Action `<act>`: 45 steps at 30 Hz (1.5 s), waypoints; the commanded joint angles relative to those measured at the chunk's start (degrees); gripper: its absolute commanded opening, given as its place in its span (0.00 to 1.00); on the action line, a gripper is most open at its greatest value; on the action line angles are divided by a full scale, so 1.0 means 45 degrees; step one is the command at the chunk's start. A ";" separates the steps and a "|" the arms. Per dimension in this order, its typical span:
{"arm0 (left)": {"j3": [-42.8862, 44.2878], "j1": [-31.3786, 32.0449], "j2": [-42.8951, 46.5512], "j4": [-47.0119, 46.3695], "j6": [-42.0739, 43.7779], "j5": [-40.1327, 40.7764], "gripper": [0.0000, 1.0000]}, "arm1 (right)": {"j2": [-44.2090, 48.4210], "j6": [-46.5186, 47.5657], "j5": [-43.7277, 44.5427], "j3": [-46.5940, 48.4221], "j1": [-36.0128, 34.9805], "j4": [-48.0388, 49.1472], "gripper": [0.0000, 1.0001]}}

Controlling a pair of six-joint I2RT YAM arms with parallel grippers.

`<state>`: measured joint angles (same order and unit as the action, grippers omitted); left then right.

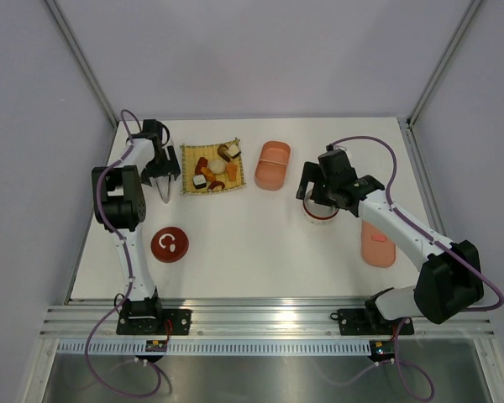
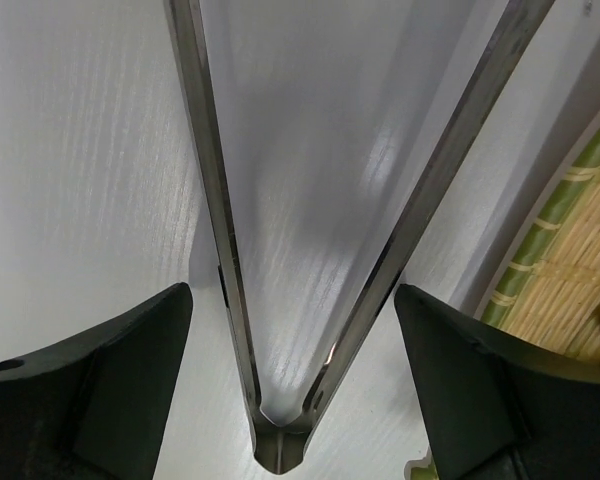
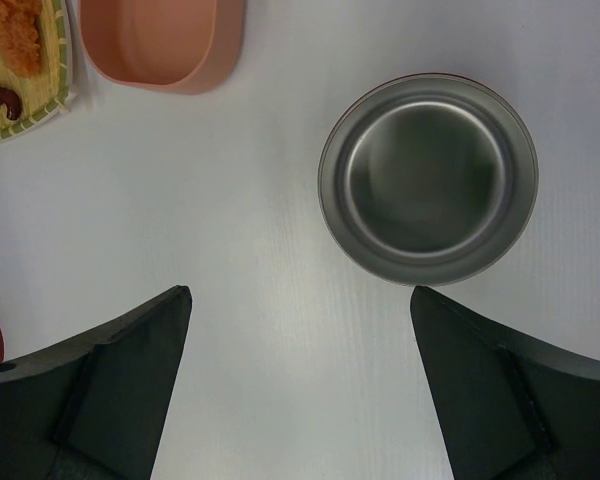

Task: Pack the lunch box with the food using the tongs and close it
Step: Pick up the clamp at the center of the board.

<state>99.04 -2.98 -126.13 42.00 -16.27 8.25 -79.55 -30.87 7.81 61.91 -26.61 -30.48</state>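
The slim silvery tongs lie on the white table in a V, their joined end nearest the wrist. My left gripper straddles them, open, with a gap between each black finger and the tong arms. From above, the left gripper sits just left of the yellow mat, which carries the food. The pink lunch box stands open and empty right of the mat. My right gripper is open over bare table, with nothing between its fingers.
A round steel bowl sits just ahead of the right gripper. A pink oval lid lies to the right and a red round lid at front left. The mat's edge is close to the left gripper's right finger.
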 commanded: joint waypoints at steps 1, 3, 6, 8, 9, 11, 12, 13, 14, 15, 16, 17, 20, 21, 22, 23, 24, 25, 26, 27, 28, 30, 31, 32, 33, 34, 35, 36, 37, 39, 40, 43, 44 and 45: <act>0.0587 -0.0001 -0.0078 -0.0445 0.0256 0.0451 0.86 | 0.0002 -0.0112 -0.0193 0.0090 0.0015 0.0426 1.00; 0.0704 -0.0001 -0.0214 -0.0466 0.0257 0.0588 0.87 | -0.0057 -0.0092 -0.0193 0.0109 0.0015 0.0445 0.99; 0.1095 -0.0001 -0.0565 -0.0310 0.0296 0.0627 0.87 | -0.0154 -0.0054 -0.0193 0.0187 0.0015 0.0426 1.00; 0.1309 -0.0020 -0.0683 -0.0270 0.0335 0.0647 0.86 | -0.0213 -0.0015 -0.0174 0.0265 0.0015 0.0406 1.00; 0.1368 -0.0021 -0.0799 -0.0290 0.0335 0.0647 0.84 | -0.0233 0.0005 -0.0193 0.0285 0.0015 0.0367 0.99; 0.1524 -0.0059 -0.0898 -0.0290 0.0238 0.0589 0.80 | -0.0252 -0.0014 -0.0154 0.0305 0.0015 0.0367 0.99; 0.1583 -0.0098 -0.1014 -0.0271 0.0218 0.0492 0.78 | -0.0233 0.0005 -0.0116 0.0305 0.0015 0.0348 1.00; 0.1642 -0.0099 -0.1054 -0.0270 0.0179 0.0336 0.77 | -0.0213 -0.0014 -0.0135 0.0285 0.0015 0.0367 1.00; 0.1681 -0.0137 -0.1093 -0.0251 0.0159 0.0296 0.75 | -0.0194 -0.0014 -0.0116 0.0285 0.0015 0.0348 0.99; 0.1720 -0.0176 -0.1151 -0.0270 0.0159 0.0276 0.73 | -0.0194 -0.0014 -0.0115 0.0285 -0.0004 0.0328 1.00; 0.1701 -0.0177 -0.1132 -0.0290 0.0178 0.0256 0.67 | -0.0174 -0.0034 -0.0096 0.0247 0.0015 0.0347 0.99; 0.1701 -0.0216 -0.1152 -0.0290 0.0198 0.0295 0.63 | -0.0174 -0.0034 -0.0115 0.0246 0.0015 0.0309 0.99; 0.1643 -0.0196 -0.0899 -0.0212 0.0179 0.0509 0.40 | -0.0116 -0.0073 -0.0096 0.0246 0.0015 0.0230 0.99; 0.1565 -0.0196 -0.0724 -0.0212 0.0159 0.0704 0.34 | -0.0116 -0.0092 -0.0096 0.0246 0.0015 0.0211 0.99; 0.1371 -0.0196 -0.0567 -0.0289 0.0024 0.1479 0.28 | -0.0077 -0.0112 -0.0115 0.0227 0.0015 0.0211 0.99; 0.1292 -0.0196 -0.0179 -0.0290 0.0003 0.1699 0.27 | -0.0038 -0.0131 -0.0135 0.0246 0.0015 0.0191 1.00; 0.1233 -0.0196 0.0037 -0.0251 0.0003 0.1895 0.27 | 0.0021 -0.0132 -0.0135 0.0246 -0.0004 0.0211 0.99; 0.1136 -0.0196 0.0233 -0.0174 -0.0113 0.2206 0.27 | 0.0040 -0.0132 -0.0096 0.0227 0.0015 0.0191 0.99; 0.1019 -0.0196 0.0796 -0.0192 -0.0153 0.2267 0.27 | 0.0176 -0.0190 -0.0038 0.0188 0.0015 0.0172 0.99; 0.0863 -0.0196 0.1169 -0.0270 -0.0173 0.2287 0.27 | 0.0255 -0.0229 0.0021 0.0149 0.0015 0.0210 0.99; 0.0532 -0.0177 0.1520 -0.0367 -0.0231 0.2230 0.27 | 0.0352 -0.0307 0.0137 0.0033 -0.0004 0.0230 1.00; 0.0257 -0.0119 0.2634 -0.0407 -0.0290 0.2035 0.27 | 0.0704 -0.0327 0.0177 -0.0105 -0.0004 0.0386 0.99; 0.0120 -0.0099 0.3024 -0.0330 -0.0309 0.1608 0.27 | 0.0840 -0.0366 0.0236 -0.0221 0.0015 0.0425 1.00; -0.0171 0.0017 0.3395 -0.0310 -0.0290 0.1275 0.27 | 0.1015 -0.0366 0.0275 -0.0261 0.0015 0.0464 0.99; -0.0367 0.0115 0.4095 -0.0290 -0.0251 0.1021 0.27 | 0.1095 -0.0385 0.0295 -0.0300 0.0015 0.0484 1.00; -0.0524 0.0232 0.4392 -0.0155 -0.0116 0.0709 0.28 | 0.1173 -0.0385 0.0392 -0.0339 -0.0004 0.0465 0.99; -0.0738 0.0523 0.4646 -0.0018 -0.0056 0.0648 0.29 | 0.1232 -0.0385 0.0450 -0.0340 0.0015 0.0426 0.99; -0.0760 0.0584 0.5036 0.0158 0.0002 0.0589 0.30 | 0.1271 -0.0385 0.0509 -0.0340 0.0015 0.0329 1.00; -0.0741 0.0914 0.5156 0.0662 0.0100 0.0608 0.31 | 0.1329 -0.0443 0.0703 -0.0340 0.0015 0.0309 0.99; -0.0818 0.1559 0.5564 0.1288 0.0139 0.0666 0.33 | 0.1641 -0.0464 0.0860 -0.0475 0.0015 0.0386 1.00; -0.0915 0.1793 0.5722 0.1408 0.0217 0.0724 0.35 | 0.1797 -0.0464 0.0939 -0.0534 0.0015 0.0425 0.99; -0.1501 0.2887 0.6423 0.1759 0.0354 0.1132 0.42 | 0.2208 -0.0269 0.1250 -0.0555 0.0015 0.0445 0.99; -0.1637 0.3412 0.6562 0.1857 0.0335 0.1232 0.44 | 0.2286 -0.0230 0.1349 -0.0516 -0.0004 0.0406 1.00; -0.1774 0.3630 0.6698 0.1897 0.0354 0.1194 0.46 | 0.2287 -0.0171 0.1446 -0.0419 0.0015 0.0251 1.00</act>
<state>93.14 10.35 -98.37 47.18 -15.90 13.32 -71.31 -32.16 11.18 59.29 -26.61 -29.78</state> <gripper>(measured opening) 0.448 0.993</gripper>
